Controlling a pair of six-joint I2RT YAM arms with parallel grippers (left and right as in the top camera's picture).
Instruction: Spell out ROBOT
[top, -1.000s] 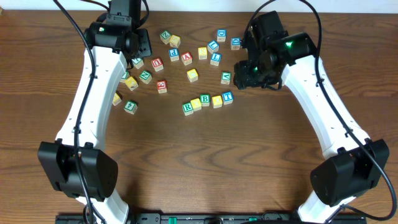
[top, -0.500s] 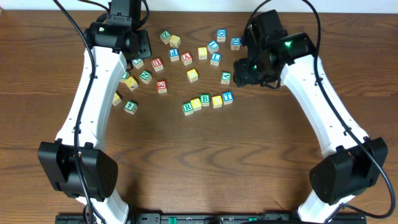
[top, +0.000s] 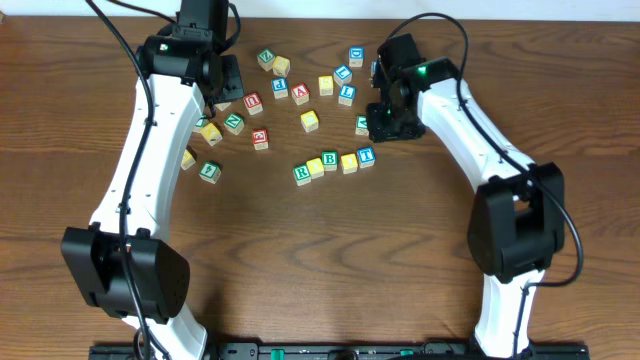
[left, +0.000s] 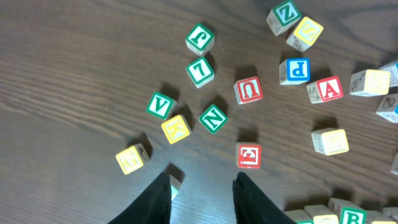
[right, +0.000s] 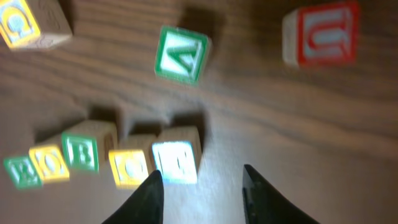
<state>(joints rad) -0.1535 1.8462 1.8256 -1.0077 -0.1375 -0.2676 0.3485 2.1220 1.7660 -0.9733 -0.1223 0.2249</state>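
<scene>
Overhead first: the five cubes sit in a slightly rising line at mid-table, reading R cube (top: 301, 172), first O cube (top: 315, 166), B cube (top: 330, 160), second O cube (top: 348, 162), T cube (top: 366, 155), with a small gap between the B cube and the second O cube. The left arm reaches straight up the table's (top: 300, 260) left side, and the left gripper (top: 222, 88) sits over the loose scatter, well apart from the word. The right arm bends in from the right, and the right gripper (top: 385, 118) hangs near the T end.

Left wrist now: lots to read. Green J (left: 200, 38), green L (left: 200, 71), green V (left: 160, 105), yellow K (left: 176, 129), green N (left: 212, 118), red U (left: 248, 90), blue P (left: 294, 70), red A (left: 328, 89) and green Z (left: 283, 15). The left gripper (left: 202, 177) points down, fingers (left: 158, 199) spread, bare wood between them.

Right wrist, blurry: the row runs R cube (right: 18, 171), first O cube (right: 48, 164), B cube (right: 84, 152), second O cube (right: 129, 167), T cube (right: 176, 162), its letter smeared. Above them lie a green A (right: 181, 55) and the red U (right: 320, 36). The right gripper (right: 202, 173) has its fingers (right: 258, 193) apart, gripping nothing; one finger overlaps the T cube's corner, contact unclear.
</scene>
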